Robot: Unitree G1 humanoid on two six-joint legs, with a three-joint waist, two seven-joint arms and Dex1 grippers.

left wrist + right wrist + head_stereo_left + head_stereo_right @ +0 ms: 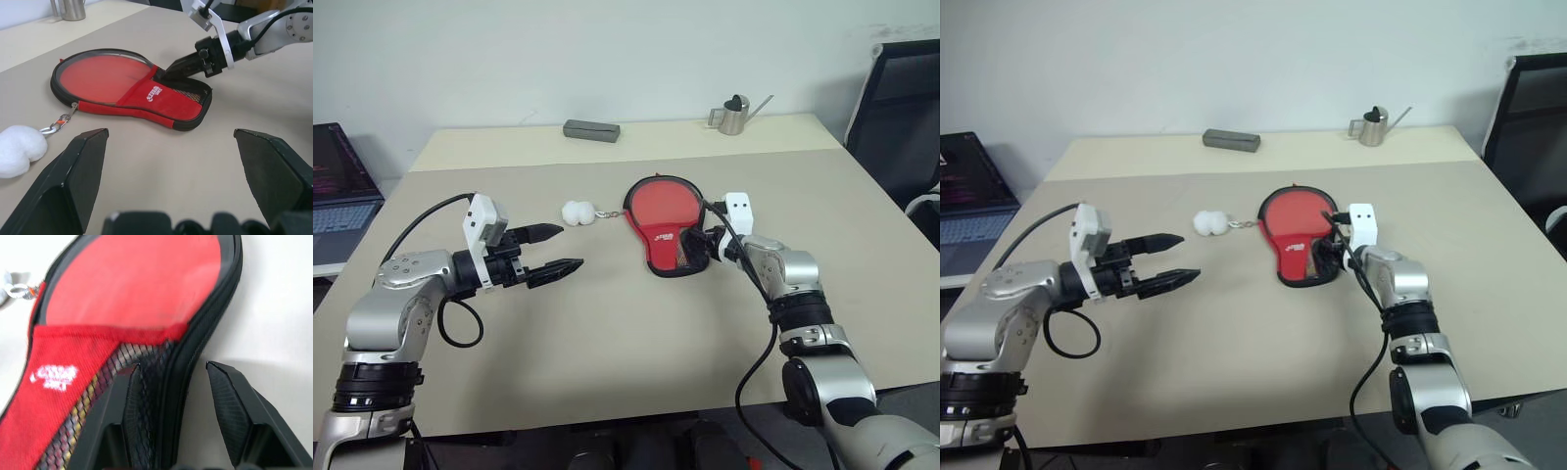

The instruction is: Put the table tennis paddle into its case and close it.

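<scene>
The table tennis paddle (pixel 664 203) lies inside the case (pixel 663 245), its red face showing in the round opening. The handle is tucked under the red flap with the white logo (pixel 152 92) and black mesh (pixel 98 401). A white pom-pom (pixel 576 211) on the zipper chain rests on the table left of the case. My right gripper (pixel 178 382) is open at the case's narrow end. One finger (pixel 129 406) is over the mesh and the other is outside the black edge. My left gripper (pixel 570 249) hovers open left of the case, holding nothing.
A grey box (pixel 591 129) and a metal watering can (pixel 734 115) stand near the beige table's far edge (pixel 636 147). An open laptop (pixel 337 196) sits off the table's left side, and a black chair (pixel 901 108) is at the right.
</scene>
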